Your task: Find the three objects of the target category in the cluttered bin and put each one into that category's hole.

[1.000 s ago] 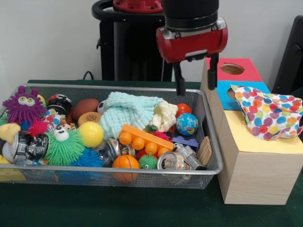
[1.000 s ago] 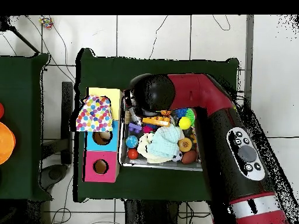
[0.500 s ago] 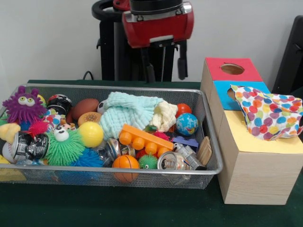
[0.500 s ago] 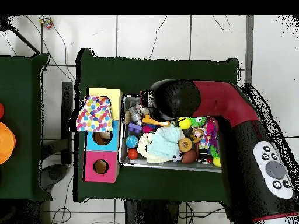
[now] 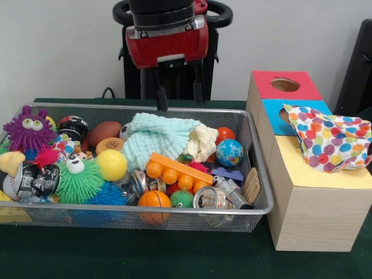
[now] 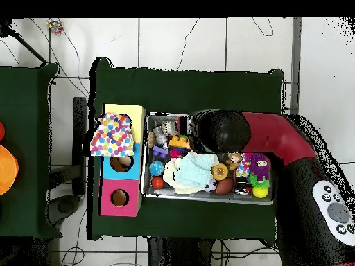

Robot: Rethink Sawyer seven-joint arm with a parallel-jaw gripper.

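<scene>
My gripper [image 5: 180, 96] hangs open and empty above the front half of the wire bin [image 5: 258, 174]. It is high up, in front of the light blue cloth [image 5: 156, 140], without touching it. A cream cloth [image 5: 203, 141] lies beside that one. A polka-dot cloth [image 5: 331, 142] is draped on the wooden box over its yellow section [image 5: 325, 174] and part of the blue hole [image 5: 283, 114]. The red hole [image 5: 285, 85] is uncovered. In the overhead view the arm's head [image 6: 220, 131] hides the gripper and part of the bin [image 6: 144, 166].
The bin is crowded: crushed cans [image 5: 212, 199], a globe ball [image 5: 229, 152], an orange basketball [image 5: 154, 200], a yellow ball [image 5: 111, 164], an orange brick [image 5: 177, 168], and a purple fuzzy monster [image 5: 29, 131]. The box [image 5: 308, 215] stands against the bin's right side.
The arm has swung from beside the box to over the front middle of the bin. The gripper stayed open and empty.
</scene>
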